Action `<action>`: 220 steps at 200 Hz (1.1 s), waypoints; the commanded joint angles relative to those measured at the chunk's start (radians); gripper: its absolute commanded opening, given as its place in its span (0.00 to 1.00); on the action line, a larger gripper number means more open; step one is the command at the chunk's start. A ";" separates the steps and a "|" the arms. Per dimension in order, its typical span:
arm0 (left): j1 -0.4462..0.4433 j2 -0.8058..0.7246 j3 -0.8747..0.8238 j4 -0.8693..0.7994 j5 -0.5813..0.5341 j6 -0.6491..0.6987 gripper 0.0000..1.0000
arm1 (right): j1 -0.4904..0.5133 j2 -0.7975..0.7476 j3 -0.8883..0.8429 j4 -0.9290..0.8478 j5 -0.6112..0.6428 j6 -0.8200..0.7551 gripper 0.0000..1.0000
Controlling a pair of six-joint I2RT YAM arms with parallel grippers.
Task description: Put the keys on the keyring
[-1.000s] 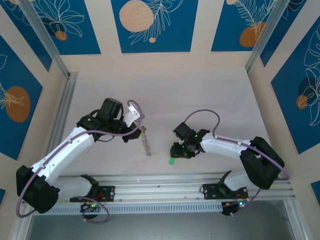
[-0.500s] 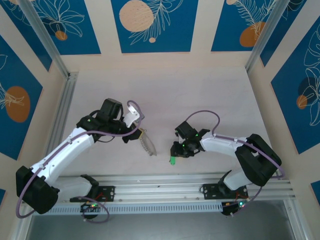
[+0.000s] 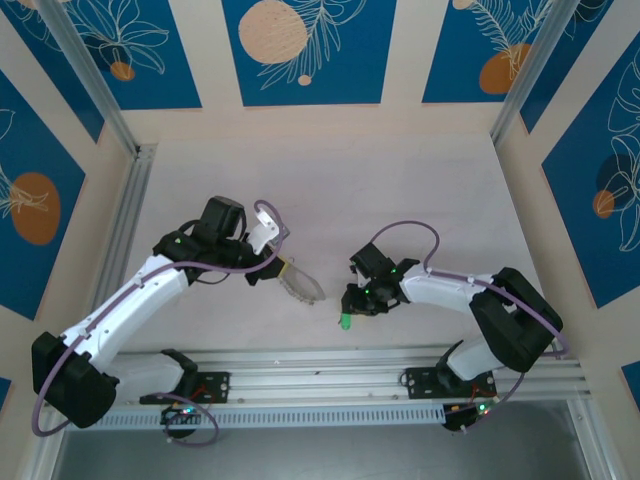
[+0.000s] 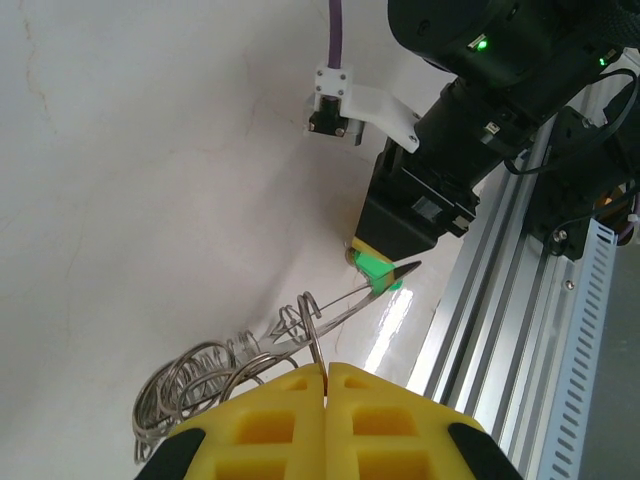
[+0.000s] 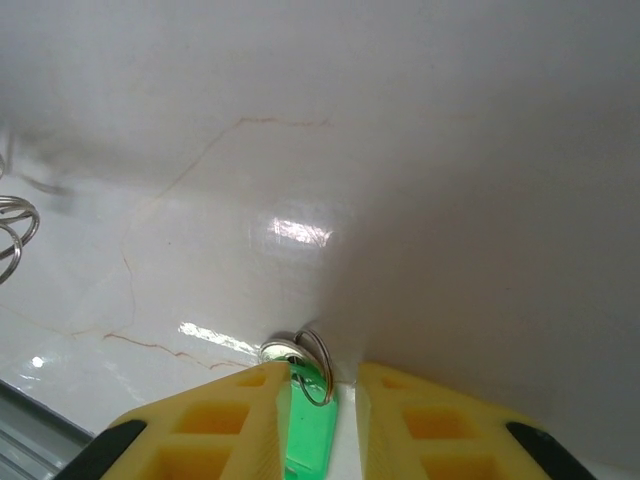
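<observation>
Left fingers [image 4: 260, 415] are pressed flat together at the near edge of the left wrist view, with a wire strand of the keyring [image 4: 200, 378] pinched in their seam. The rest of the keyring is loose silvery coils bunched just beyond them, against the pale bench [image 4: 120, 150]. One strand points toward the green key [image 4: 375, 268].

Right fingers [image 5: 225, 425] stand slightly apart with the key [image 5: 308, 425] between them. It sits against the left-hand one, with a sliver of gap on the other side; clamped or merely straddled, cannot tell from this angle. A small metal ring [image 5: 318, 365] sits at the key's far end.

From above, the aluminium rail [image 3: 330, 365] is nearest. Next comes the key [image 3: 343, 322] at the right fingers [image 3: 352, 303], then the keyring [image 3: 300, 285] near it, up and to the left.
</observation>
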 commanded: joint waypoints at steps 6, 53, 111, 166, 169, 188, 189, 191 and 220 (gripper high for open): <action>0.001 -0.022 -0.007 0.019 0.042 -0.004 0.00 | -0.010 0.007 -0.020 0.023 -0.036 -0.005 0.22; 0.001 -0.023 -0.006 0.018 0.043 -0.003 0.00 | -0.022 0.012 -0.034 0.066 -0.066 0.001 0.17; 0.000 -0.019 -0.009 0.018 0.047 -0.004 0.00 | -0.028 0.001 -0.036 0.061 -0.069 -0.008 0.00; 0.000 -0.019 -0.017 0.016 0.028 0.011 0.00 | 0.025 -0.280 -0.118 0.144 -0.087 -0.081 0.00; 0.000 -0.018 -0.017 0.015 0.027 0.013 0.00 | 0.030 -0.312 -0.125 0.149 -0.091 -0.087 0.00; 0.000 -0.019 -0.014 0.020 0.033 0.018 0.00 | 0.053 -0.503 -0.148 0.163 -0.118 -0.116 0.00; 0.000 -0.020 -0.015 0.020 0.035 0.018 0.00 | 0.053 -0.511 -0.148 0.162 -0.120 -0.118 0.00; 0.000 -0.021 -0.015 0.023 0.038 0.018 0.00 | 0.053 -0.521 -0.146 0.160 -0.125 -0.121 0.00; -0.008 -0.079 -0.034 0.064 0.065 0.015 0.00 | 0.056 -0.597 -0.064 0.122 -0.232 -0.152 0.00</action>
